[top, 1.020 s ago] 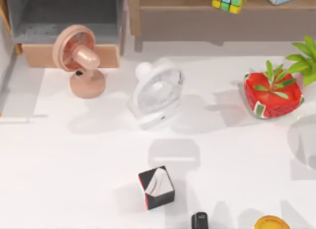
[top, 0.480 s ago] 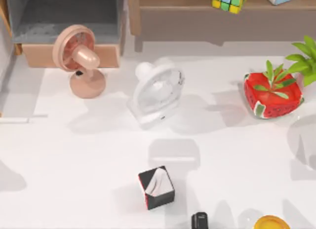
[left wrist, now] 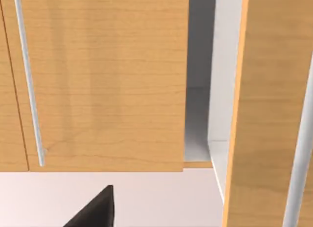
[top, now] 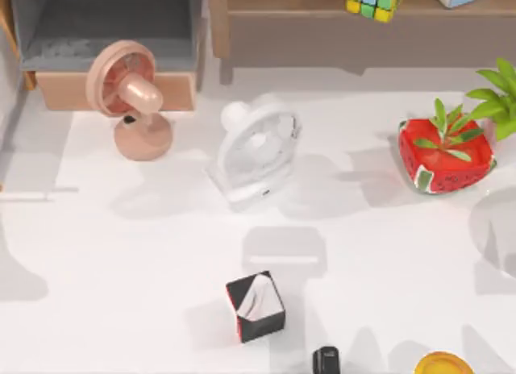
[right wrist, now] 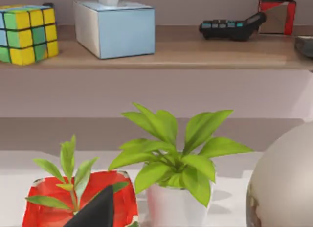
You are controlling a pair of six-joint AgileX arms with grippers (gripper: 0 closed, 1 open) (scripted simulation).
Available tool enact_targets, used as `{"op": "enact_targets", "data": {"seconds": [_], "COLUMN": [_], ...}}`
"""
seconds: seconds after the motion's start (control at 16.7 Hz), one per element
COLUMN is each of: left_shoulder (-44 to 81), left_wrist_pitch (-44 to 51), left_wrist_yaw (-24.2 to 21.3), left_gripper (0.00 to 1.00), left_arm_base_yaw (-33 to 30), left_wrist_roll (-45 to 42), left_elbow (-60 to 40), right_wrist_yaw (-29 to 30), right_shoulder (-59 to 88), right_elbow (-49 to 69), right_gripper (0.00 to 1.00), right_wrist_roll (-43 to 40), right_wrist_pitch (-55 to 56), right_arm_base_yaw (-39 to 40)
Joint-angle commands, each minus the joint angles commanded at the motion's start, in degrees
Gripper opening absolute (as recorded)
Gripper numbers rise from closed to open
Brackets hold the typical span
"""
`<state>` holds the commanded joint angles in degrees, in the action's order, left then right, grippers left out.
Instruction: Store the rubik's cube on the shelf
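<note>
Top view crops the rubik's cube (top: 372,1) on the shelf (top: 322,35).

Shelf (top: 339,3) far: rubik's cube (top: 372,0), blue box (right wrist: 116,28). White table (top: 121,309): pink fan (top: 129,96), white fan (top: 256,148), black cube (top: 255,306).

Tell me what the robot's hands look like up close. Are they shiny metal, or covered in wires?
Neither, from what shows. In the left wrist view, the left hand appears as a plain matte black piece with flat faces, tapering to a sharp angular tip. The right hand looks the same in the right wrist view: dark, wedge-shaped and smooth. The visible parts carry no cables, labels or markings.
</note>
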<state>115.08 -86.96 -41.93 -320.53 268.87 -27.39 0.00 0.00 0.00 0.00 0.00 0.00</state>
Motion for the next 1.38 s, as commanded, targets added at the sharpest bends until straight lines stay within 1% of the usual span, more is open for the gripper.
{"op": "enact_targets", "data": {"seconds": [0.18, 0.42, 1.2, 1.26, 1.38], "left_shoulder": [0.8, 0.8, 0.8, 0.8, 0.8], "left_wrist_pitch": [1.3, 1.3, 1.3, 1.3, 1.3], "left_wrist_yaw": [1.7, 1.7, 1.7, 1.7, 1.7], "left_gripper": [1.0, 1.0, 0.02, 0.0, 0.0], "left_arm_base_yaw": [-1.6, -1.7, -1.7, -1.7, -1.7], "left_wrist_roll": [0.0, 0.0, 0.0, 0.0, 0.0], "left_elbow": [-2.1, -2.2, -2.2, -2.2, -2.2], "right_wrist_yaw": [0.0, 0.0, 0.0, 0.0, 0.0], "right_shoulder": [0.0, 0.0, 0.0, 0.0, 0.0], "right_elbow": [0.0, 0.0, 0.0, 0.0, 0.0], "right_gripper": [1.0, 1.0, 1.0, 1.0, 1.0], "right_wrist_roll": [0.0, 0.0, 0.0, 0.0, 0.0], "right_wrist_pitch": [0.0, 0.0, 0.0, 0.0, 0.0], "right_arm_base_yaw": [0.0, 0.0, 0.0, 0.0, 0.0]}}
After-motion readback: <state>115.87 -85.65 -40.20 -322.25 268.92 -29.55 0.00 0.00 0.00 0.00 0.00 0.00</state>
